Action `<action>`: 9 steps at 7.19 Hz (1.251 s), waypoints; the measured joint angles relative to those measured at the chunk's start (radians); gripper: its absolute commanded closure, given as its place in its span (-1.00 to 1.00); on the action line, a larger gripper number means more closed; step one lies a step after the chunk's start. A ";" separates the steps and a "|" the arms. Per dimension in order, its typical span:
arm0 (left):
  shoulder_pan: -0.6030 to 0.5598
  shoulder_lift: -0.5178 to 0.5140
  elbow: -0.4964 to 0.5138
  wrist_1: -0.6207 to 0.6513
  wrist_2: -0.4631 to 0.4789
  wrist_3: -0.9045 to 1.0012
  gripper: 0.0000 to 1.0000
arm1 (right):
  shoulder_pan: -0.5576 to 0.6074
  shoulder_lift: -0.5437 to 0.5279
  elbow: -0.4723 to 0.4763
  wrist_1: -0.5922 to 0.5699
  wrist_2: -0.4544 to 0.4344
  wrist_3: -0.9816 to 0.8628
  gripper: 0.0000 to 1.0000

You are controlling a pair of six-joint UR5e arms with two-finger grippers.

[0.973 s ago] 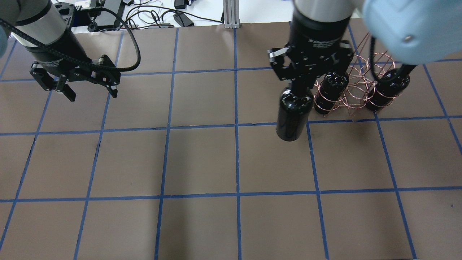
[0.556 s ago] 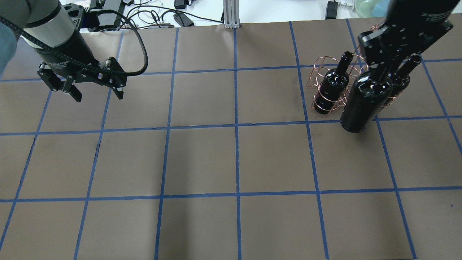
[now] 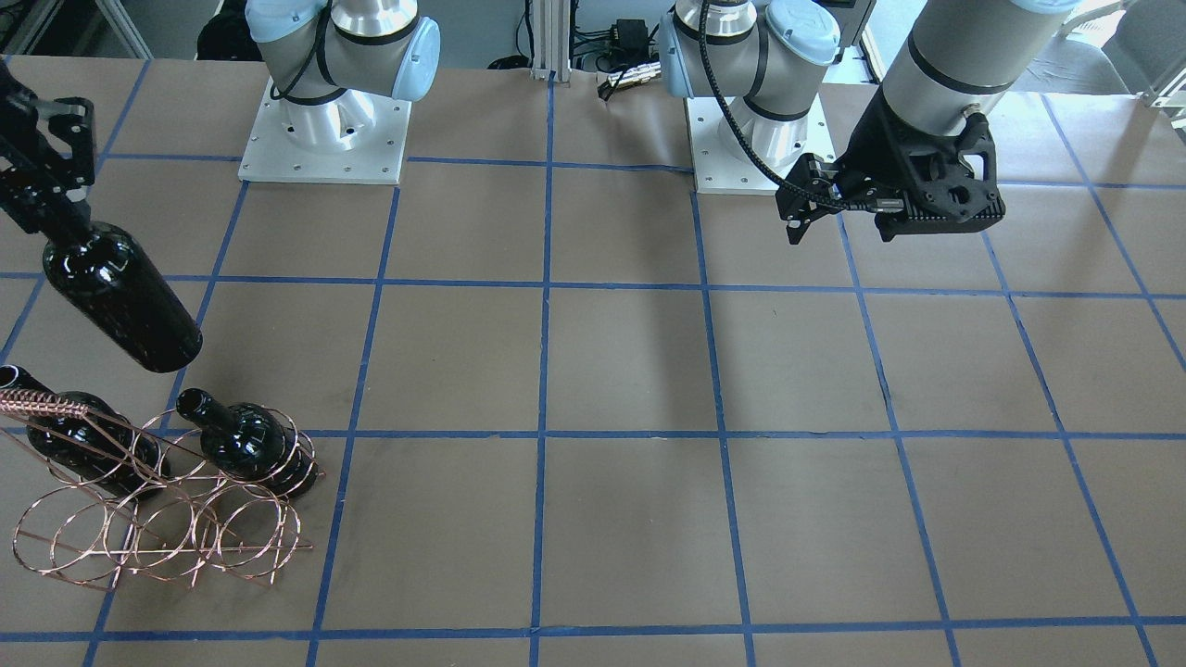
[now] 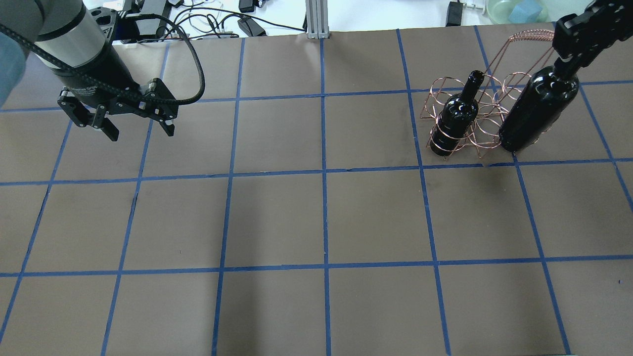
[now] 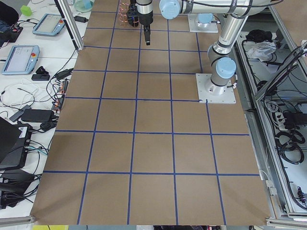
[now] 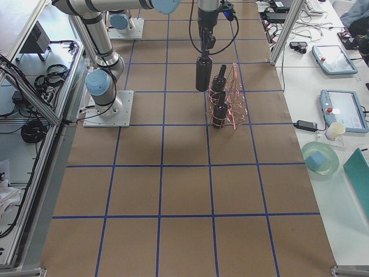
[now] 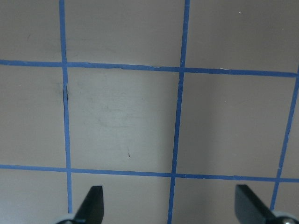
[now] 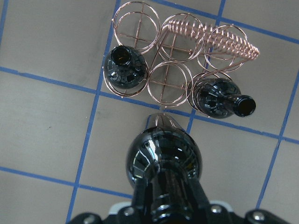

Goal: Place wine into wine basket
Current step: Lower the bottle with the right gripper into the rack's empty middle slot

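My right gripper (image 4: pixel 568 62) is shut on the neck of a near-black wine bottle (image 4: pixel 536 111) and holds it base down in the air. In the right wrist view the bottle (image 8: pixel 163 158) hangs on the near side of the copper wire basket (image 8: pixel 173 56), over the table beside its front row. Two look-alike bottles (image 8: pixel 124 70) (image 8: pixel 219 100) stand in the basket's end hoops. The front-facing view shows the held bottle (image 3: pixel 120 296) on the robot's side of the basket (image 3: pixel 157 528). My left gripper (image 4: pixel 141 132) is open and empty, far to the left.
Cables and power bricks (image 4: pixel 207 20) lie beyond the table's far edge, with an aluminium post (image 4: pixel 314 20) and a green bowl (image 4: pixel 514 10). The arm bases (image 3: pixel 324 130) (image 3: pixel 760 139) stand at the robot's side. Blue tape lines grid the brown table.
My right gripper has carried the bottle rightward, from left of the basket to its right part. My left gripper has shifted slightly right and stayed open.
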 measured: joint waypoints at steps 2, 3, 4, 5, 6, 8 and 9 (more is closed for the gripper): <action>0.001 0.000 -0.002 -0.001 0.000 0.000 -1.00 | -0.004 0.057 -0.012 -0.052 0.014 -0.009 1.00; 0.001 0.000 -0.002 -0.001 -0.001 0.003 -1.00 | -0.004 0.077 -0.012 -0.074 0.016 -0.010 1.00; 0.001 0.000 -0.003 -0.001 -0.002 0.004 -1.00 | -0.004 0.094 -0.013 -0.093 0.018 -0.011 1.00; 0.000 -0.001 -0.003 -0.002 -0.002 0.003 -1.00 | -0.004 0.110 -0.014 -0.110 0.025 -0.010 1.00; 0.000 -0.001 -0.003 -0.002 -0.003 0.002 -1.00 | -0.005 0.120 -0.014 -0.122 0.035 -0.006 1.00; 0.000 -0.002 -0.003 -0.002 -0.004 0.001 -1.00 | -0.005 0.138 -0.014 -0.131 0.042 -0.002 1.00; 0.000 -0.002 -0.003 -0.002 -0.004 0.002 -1.00 | -0.005 0.144 -0.014 -0.134 0.041 -0.005 1.00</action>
